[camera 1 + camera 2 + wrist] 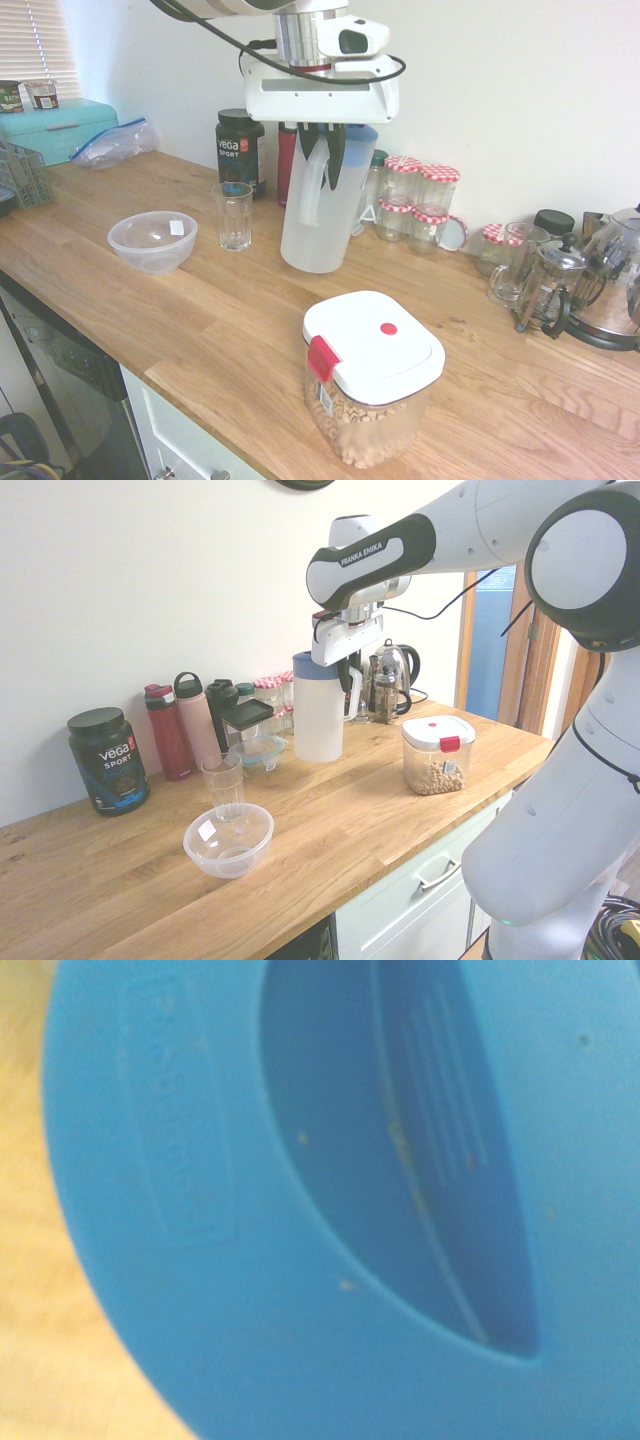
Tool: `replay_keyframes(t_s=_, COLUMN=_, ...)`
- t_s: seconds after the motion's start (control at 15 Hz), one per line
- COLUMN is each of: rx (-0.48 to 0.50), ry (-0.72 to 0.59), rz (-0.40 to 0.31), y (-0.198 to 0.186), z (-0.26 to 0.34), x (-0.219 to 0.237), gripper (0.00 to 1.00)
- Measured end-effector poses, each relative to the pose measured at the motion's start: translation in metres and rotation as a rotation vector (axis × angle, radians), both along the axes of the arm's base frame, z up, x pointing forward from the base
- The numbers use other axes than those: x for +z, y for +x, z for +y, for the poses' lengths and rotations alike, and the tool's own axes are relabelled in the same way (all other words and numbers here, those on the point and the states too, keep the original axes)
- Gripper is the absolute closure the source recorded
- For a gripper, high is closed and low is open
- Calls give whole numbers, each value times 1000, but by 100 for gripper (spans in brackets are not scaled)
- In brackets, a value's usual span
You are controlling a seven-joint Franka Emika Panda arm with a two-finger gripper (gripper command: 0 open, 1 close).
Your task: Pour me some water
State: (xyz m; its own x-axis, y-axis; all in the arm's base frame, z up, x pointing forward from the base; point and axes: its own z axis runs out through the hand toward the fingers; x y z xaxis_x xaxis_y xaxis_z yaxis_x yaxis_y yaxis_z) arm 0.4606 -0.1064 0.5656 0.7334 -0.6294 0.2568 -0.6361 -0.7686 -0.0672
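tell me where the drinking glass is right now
In the first exterior view the glass stands on the counter, between the plastic bowl and the pitcher.

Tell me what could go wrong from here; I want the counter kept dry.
The end effector grips the pitcher only by its handle, so it may swing or slip when tilted. The glass is narrow, so the stream could miss onto the counter. The plastic bowl beside it could get knocked.

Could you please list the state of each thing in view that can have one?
White translucent plastic pitcher with blue lid: upright, lid on, handle gripped.
Gripper: shut on the handle.
Clear drinking glass: upright, empty.
Clear plastic bowl: upright, empty.
Square clear container with white lid: closed, about half full.
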Motion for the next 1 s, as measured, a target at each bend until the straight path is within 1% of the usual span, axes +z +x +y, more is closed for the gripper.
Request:
replay_keyframes(t_s=0.2, rx=-111, ry=-19, rz=-99, y=-3, z=-11, x=-10, gripper=100)
replay_keyframes(t_s=0.27, rx=-129, ry=-36, rz=-103, y=-4, z=-14, x=-16, gripper=100)
replay_keyframes(t_s=0.53, rx=-139, ry=-71, rz=-62, y=-9, z=-13, x=-37, gripper=100)
replay_keyframes(t_s=1.0, rx=-144, ry=-76, rz=-31, y=-8, z=-14, x=-52, gripper=100)
